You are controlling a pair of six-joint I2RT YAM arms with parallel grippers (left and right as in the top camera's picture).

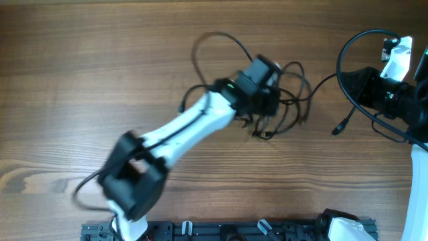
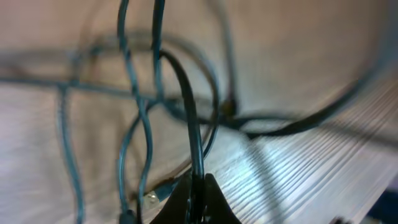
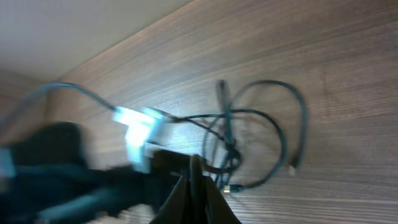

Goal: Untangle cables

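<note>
1. Left gripper (image 2: pixel 198 190): fingers clamped on one black cable (image 2: pixel 186 106), which runs straight up out of the tips.
2. Right gripper (image 3: pixel 195 186): fingers together. Can't tell whether anything is pinched between them.
3. Cables (image 1: pixel 291 100): loose tangle of loops on the wooden table (image 1: pixel 100 67), right of centre, under the left gripper. One strand trails toward the right arm.

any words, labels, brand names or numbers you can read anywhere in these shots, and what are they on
No text can be read in any view.
cables: plain dark cords, no print visible.
left arm: the white shell shows no legible marking from overhead, and it is too blurred to read in the right wrist view.
table: bare wood grain, no sign or label.
</note>
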